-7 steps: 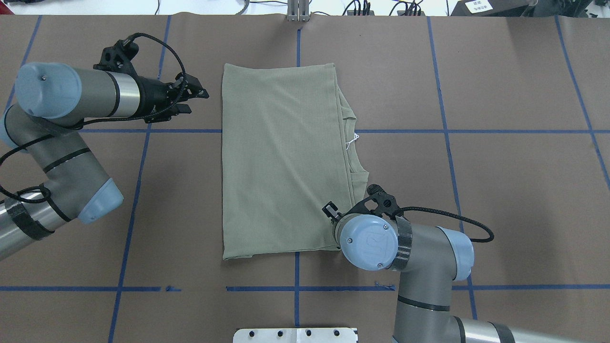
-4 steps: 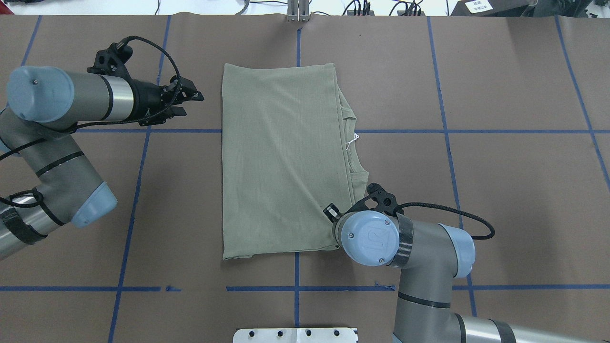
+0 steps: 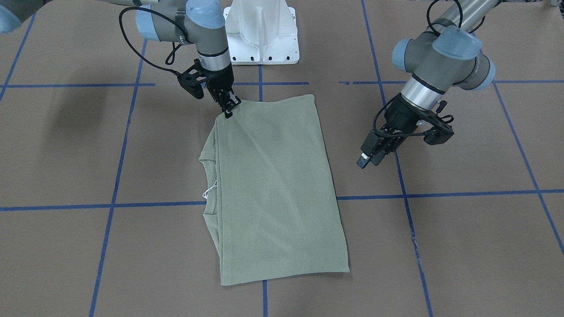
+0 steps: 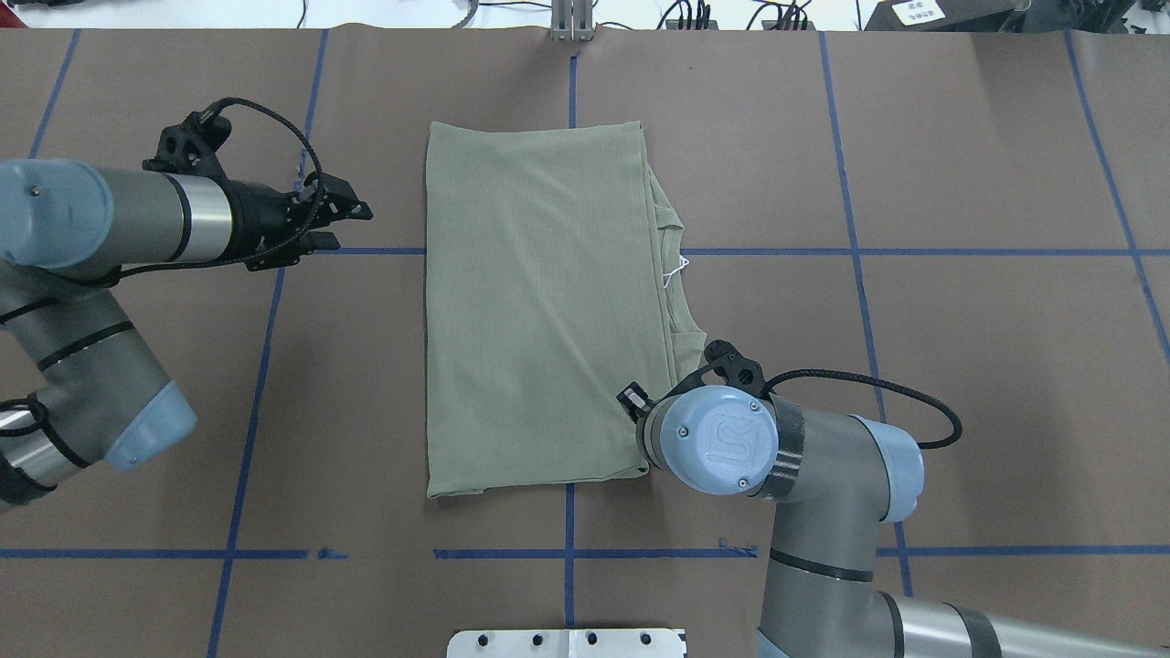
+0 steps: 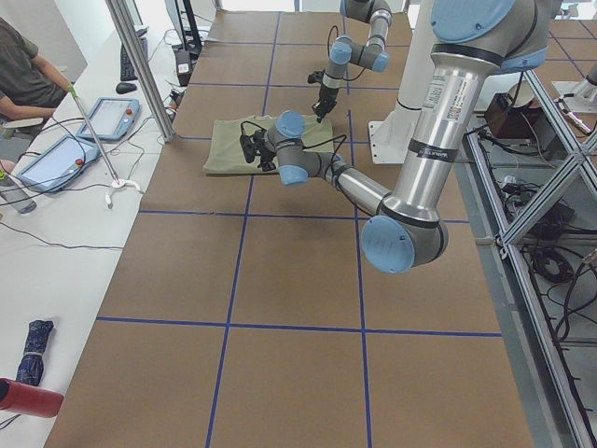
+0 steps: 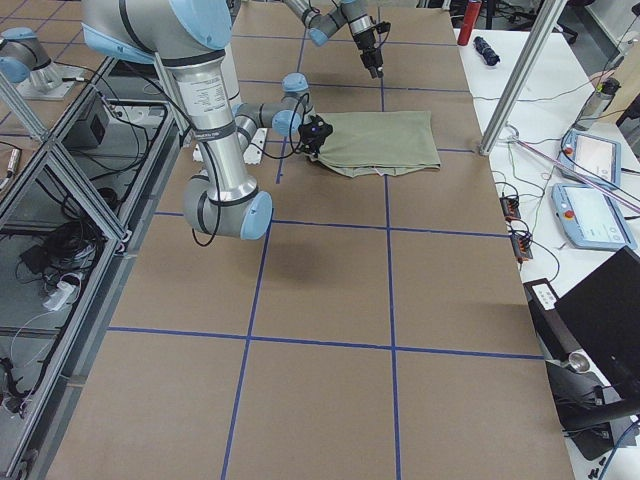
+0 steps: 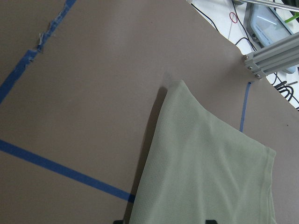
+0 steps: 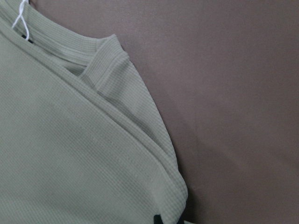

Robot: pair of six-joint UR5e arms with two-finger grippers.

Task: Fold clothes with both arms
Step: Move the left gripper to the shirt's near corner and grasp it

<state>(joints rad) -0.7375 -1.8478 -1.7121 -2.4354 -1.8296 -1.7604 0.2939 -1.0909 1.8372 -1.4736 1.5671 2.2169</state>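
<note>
From across the table [image 3: 462, 229], the shirt [image 3: 273, 189] lies folded flat, its long axis running away from the robot. The right gripper [image 3: 230, 110] touches its robot-side collar corner. Overhead, the left gripper [image 4: 352, 224], jaws spread, hangs well off the shirt's opposite long edge. In the right wrist view, the jaws are nearly together, apparently pinching that corner.

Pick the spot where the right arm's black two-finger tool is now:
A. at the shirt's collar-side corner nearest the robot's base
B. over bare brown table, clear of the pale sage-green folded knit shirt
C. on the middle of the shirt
A: in the front-facing view the right arm's black two-finger tool is down on that corner of the pale sage-green folded knit shirt.
</note>
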